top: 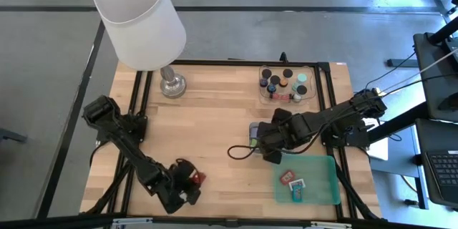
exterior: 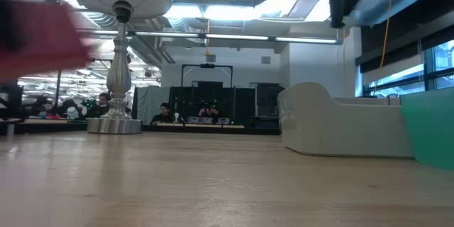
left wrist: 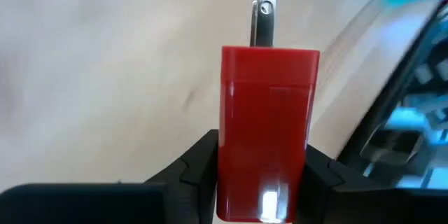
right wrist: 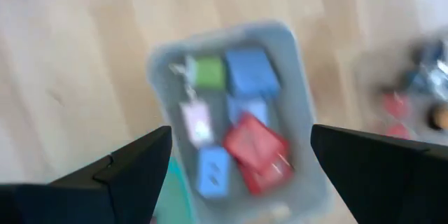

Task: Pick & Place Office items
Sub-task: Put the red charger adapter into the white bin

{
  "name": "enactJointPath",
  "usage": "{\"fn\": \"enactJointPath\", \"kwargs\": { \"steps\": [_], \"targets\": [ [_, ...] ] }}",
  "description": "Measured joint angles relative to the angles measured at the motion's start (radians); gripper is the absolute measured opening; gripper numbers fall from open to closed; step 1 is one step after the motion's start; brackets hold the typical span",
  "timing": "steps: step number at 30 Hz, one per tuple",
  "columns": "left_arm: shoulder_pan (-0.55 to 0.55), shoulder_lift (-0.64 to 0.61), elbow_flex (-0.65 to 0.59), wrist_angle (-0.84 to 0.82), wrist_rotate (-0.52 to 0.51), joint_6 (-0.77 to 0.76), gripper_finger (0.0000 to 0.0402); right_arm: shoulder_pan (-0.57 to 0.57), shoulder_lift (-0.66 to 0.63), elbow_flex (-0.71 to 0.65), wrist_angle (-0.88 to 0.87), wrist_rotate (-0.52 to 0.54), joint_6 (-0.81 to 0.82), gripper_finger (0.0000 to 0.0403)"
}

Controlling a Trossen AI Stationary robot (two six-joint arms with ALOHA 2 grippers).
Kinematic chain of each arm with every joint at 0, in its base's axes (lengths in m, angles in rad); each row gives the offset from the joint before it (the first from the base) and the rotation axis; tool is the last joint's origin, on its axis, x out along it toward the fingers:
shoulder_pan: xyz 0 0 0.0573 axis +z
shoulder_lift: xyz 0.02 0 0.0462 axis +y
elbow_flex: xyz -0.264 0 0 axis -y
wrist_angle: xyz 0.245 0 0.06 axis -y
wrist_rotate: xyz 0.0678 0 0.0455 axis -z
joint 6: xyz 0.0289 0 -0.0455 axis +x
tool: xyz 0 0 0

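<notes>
Wooden counter (top: pixel 215 114) carried a big lamp (top: pixel 139 18) at its far left corner, a green tray (top: pixel 322 186) near the right front, and a clear tray (top: pixel 309 100) of small capped cylinders at the back. Over a grey tray (right wrist: pixel 294 77) of coloured blocks hovered the right hand (right wrist: pixel 238 161), fingers spread. Near the front edge, the left hand (top: pixel 187 184) pinched a red block (left wrist: pixel 266 133), prongs pointing outward.
</notes>
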State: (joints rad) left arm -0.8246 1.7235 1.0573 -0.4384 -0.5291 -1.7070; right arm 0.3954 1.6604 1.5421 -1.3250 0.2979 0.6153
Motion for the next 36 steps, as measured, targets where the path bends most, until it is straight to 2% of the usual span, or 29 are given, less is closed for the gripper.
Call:
{"fn": "enactJointPath", "kwargs": {
  "steps": [3,6,12,19,25,30,36],
  "targets": [
    [0.045,-0.054,0.022,0.0,-0.082,0.147,0.0114,0.0,0.0,0.0,0.141,-0.018,-0.057,0.0346],
    [0.091,-0.115,0.042,0.01,-0.121,0.298,0.0119,0.0,0.001,0.0,0.321,-0.07,-0.172,0.0346],
    [0.173,-0.229,0.069,0.072,-0.163,0.586,0.0117,0.0,0.001,0.0,0.691,-0.122,-0.408,0.0345],
    [0.218,-0.295,0.069,0.246,-0.163,0.873,0.0118,-0.001,0.001,0.0,0.953,-0.103,-0.549,0.0345],
    [0.26,-0.296,0.069,0.422,-0.161,1.101,0.0117,-0.006,0.001,0.0,1.034,-0.104,-0.562,0.0345],
    [0.291,-0.296,0.069,0.49,-0.155,1.201,0.0118,-0.013,0.001,0.0,1.036,-0.103,-0.49,0.0341],
    [0.297,-0.296,0.069,0.488,-0.13,1.216,0.0118,-0.016,0.001,0.0,1.034,-0.141,-0.43,0.0284]
  ]
}}
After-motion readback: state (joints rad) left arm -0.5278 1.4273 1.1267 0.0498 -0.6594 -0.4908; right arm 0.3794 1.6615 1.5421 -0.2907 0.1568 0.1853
